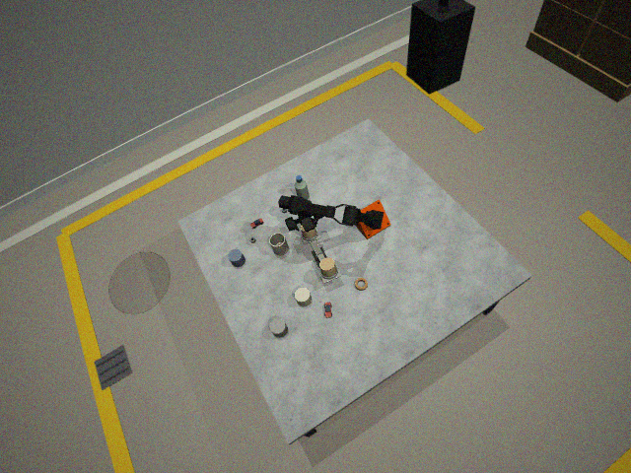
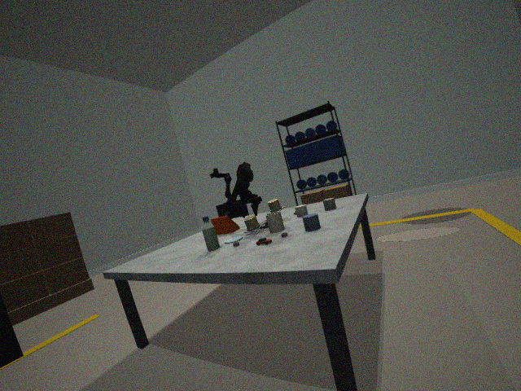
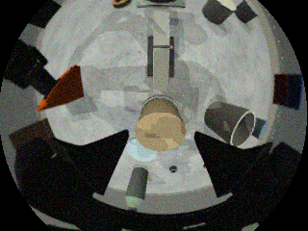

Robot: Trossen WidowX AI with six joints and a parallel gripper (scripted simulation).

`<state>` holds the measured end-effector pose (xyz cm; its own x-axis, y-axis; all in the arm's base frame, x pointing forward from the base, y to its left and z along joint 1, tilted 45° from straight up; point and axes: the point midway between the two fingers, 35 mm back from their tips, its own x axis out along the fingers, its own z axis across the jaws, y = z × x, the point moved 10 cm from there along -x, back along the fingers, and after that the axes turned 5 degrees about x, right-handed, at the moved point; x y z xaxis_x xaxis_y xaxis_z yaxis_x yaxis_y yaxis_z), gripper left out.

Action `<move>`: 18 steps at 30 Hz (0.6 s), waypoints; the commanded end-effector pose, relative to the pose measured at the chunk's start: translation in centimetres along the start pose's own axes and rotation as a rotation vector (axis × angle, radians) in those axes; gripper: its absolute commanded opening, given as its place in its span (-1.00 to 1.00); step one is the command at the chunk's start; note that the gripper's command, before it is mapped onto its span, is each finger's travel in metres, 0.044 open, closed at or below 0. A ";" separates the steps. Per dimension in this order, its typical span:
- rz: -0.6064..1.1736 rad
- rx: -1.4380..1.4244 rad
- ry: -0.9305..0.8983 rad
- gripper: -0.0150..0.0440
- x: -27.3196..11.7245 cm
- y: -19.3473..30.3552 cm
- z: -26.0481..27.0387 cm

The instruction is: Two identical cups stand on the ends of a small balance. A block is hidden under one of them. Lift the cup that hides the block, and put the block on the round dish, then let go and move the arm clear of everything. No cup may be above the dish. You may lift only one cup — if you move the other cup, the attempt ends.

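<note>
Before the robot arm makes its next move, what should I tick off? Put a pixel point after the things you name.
- Gripper [image 1: 299,224] [image 2: 255,208] [image 3: 162,134] open and holding nothing: ok
- Gripper lined up over the nearer cup [image 1: 310,233] [image 2: 251,222] [image 3: 161,132]: ok, roughly
- Both cups on the balance [image 1: 316,249] [image 3: 161,72]: ok
- Block known to be under the nearer cup: cannot tell, none shows
- Block on the dish [image 2: 234,240] [image 3: 142,150]: not ok
- Arm clear of the farther cup [image 1: 327,267] [image 2: 274,204]: ok

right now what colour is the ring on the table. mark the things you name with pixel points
Orange-brown; the ring [image 1: 356,287] [image 3: 121,4] shows best from the top.
</note>
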<state>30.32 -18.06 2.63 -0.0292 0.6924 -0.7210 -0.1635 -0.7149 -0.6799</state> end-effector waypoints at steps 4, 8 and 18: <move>-0.005 0.006 0.000 1.00 1.3 0.0 0.1; -0.006 0.006 0.000 1.00 1.9 0.0 0.1; -0.007 0.006 0.000 1.00 3.6 0.0 0.1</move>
<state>30.26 -16.03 0.54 -0.0286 0.6932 -0.7202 -0.1629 -0.7141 -0.6809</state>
